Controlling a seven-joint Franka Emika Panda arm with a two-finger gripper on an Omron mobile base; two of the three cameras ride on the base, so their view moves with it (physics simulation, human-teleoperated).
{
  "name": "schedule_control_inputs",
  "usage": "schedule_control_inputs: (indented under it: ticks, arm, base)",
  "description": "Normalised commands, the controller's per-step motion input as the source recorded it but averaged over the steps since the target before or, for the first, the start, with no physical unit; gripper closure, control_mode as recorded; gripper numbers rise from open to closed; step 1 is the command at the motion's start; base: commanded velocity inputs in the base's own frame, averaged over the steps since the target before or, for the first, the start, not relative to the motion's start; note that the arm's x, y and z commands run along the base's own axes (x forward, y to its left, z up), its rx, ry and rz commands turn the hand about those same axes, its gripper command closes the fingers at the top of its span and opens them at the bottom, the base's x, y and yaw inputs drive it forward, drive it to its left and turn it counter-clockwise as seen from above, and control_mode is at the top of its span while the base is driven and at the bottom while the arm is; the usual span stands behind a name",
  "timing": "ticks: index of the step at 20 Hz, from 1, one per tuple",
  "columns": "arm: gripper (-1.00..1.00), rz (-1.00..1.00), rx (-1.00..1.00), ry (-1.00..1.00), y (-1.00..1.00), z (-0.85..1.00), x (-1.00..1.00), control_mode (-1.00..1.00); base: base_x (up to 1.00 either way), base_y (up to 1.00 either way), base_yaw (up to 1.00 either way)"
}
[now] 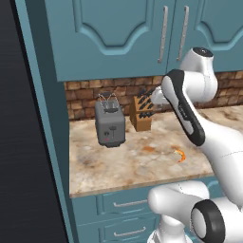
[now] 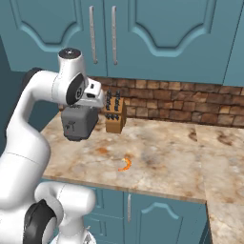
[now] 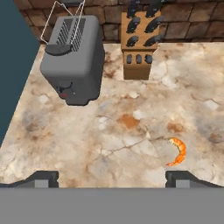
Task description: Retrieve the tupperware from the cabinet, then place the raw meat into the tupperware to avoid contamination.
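The raw meat (image 3: 177,152) is a small orange curved piece lying on the marble counter (image 1: 128,166), seen also from the left base (image 1: 180,155) and right base (image 2: 125,164). My gripper (image 3: 113,179) is open, its tips wide apart with nothing between them. It hangs well above the counter and looks down, with the meat near its right tip. The white hand (image 2: 94,96) is held in front of the toaster and knife block. The teal cabinet (image 1: 118,33) above has its arched doors shut, its silver handles (image 2: 92,34) side by side. The tupperware is hidden.
A grey toaster (image 1: 110,124) stands at the back left of the counter, with a wooden knife block (image 1: 142,111) to its right against the brick backsplash. A tall teal side panel (image 1: 42,118) bounds the counter on the left. Drawers (image 1: 128,204) sit below.
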Motion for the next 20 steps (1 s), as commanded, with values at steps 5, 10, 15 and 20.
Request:
schedule_control_inputs:
  ticks: [5, 10, 15, 20]
  arm:
    - [-1.00, 0.00, 0.01, -0.19, -0.20, 0.33, -0.10, -1.00]
    - [-1.00, -0.01, -0.01, -0.17, -0.17, 0.34, -0.02, -1.00]
    - [-1.00, -0.02, -0.05, -0.18, -0.16, 0.33, 0.00, -1.00]
    - [-1.00, -0.01, -0.04, -0.20, -0.18, 0.35, 0.00, -1.00]
  base:
    - [0.00, 0.00, 0.00]
    - [0.00, 0.00, 0.00]
    - [0.00, 0.00, 0.00]
    - [0.00, 0.00, 0.00]
